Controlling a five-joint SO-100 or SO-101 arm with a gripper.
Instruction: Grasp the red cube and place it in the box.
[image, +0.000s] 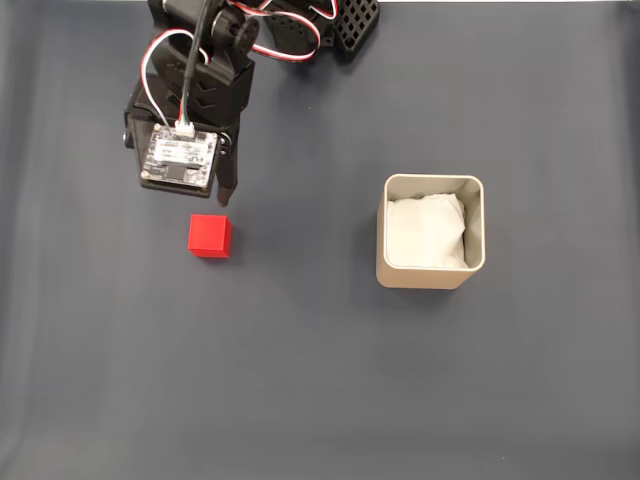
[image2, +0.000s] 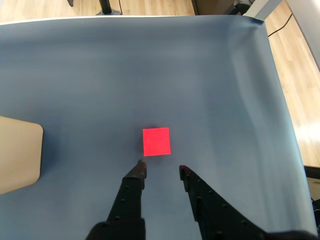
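Observation:
The red cube (image: 210, 236) lies on the dark blue-grey mat, left of centre in the fixed view. My gripper (image: 208, 196) hovers just behind it, partly under the wrist camera board, with one dark fingertip (image: 228, 197) showing. In the wrist view the cube (image2: 156, 142) sits just ahead of the gripper (image2: 162, 168), centred on the gap. The black fingers (image2: 141, 167) are open with nothing between them and stand clear of the cube. The beige box (image: 432, 276), lined with white paper, stands to the right, well away from the cube. Its outer wall (image2: 17, 155) shows at the left edge of the wrist view.
The arm's base and red-white cables (image: 280, 30) occupy the top left of the fixed view. In the wrist view the mat's edge (image2: 280, 100) runs down the right side, with wooden floor (image2: 305, 75) beyond. Bare mat lies between cube and box.

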